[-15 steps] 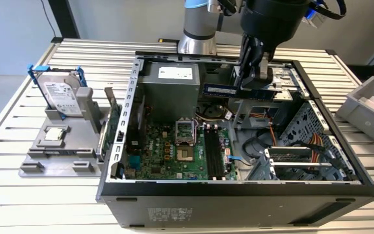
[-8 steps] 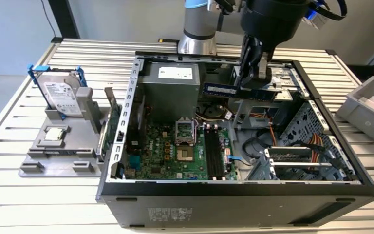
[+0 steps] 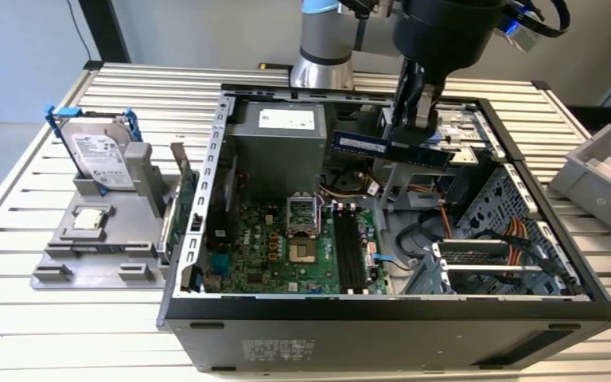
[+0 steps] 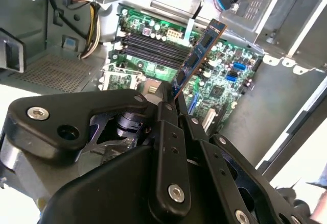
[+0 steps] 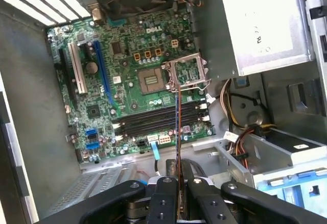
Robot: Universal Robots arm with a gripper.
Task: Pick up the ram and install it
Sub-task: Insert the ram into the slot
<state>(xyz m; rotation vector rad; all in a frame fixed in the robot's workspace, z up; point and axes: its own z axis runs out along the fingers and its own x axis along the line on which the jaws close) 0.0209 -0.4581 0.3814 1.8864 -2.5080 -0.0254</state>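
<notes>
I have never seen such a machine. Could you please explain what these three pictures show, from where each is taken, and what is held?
One grey robot arm works over an open black computer case on a slatted metal table. The exterior view comes from a camera standing apart; both wrist views come from cameras riding on the arm, looking past its black tool. The tool is shut on the ram, a thin flat blue-green circuit-board stick, held in the air over the open case, not yet in the long black slots of the green motherboard. Beside the case, a silver hard drive with blue rails stands in a grey holder.
</notes>
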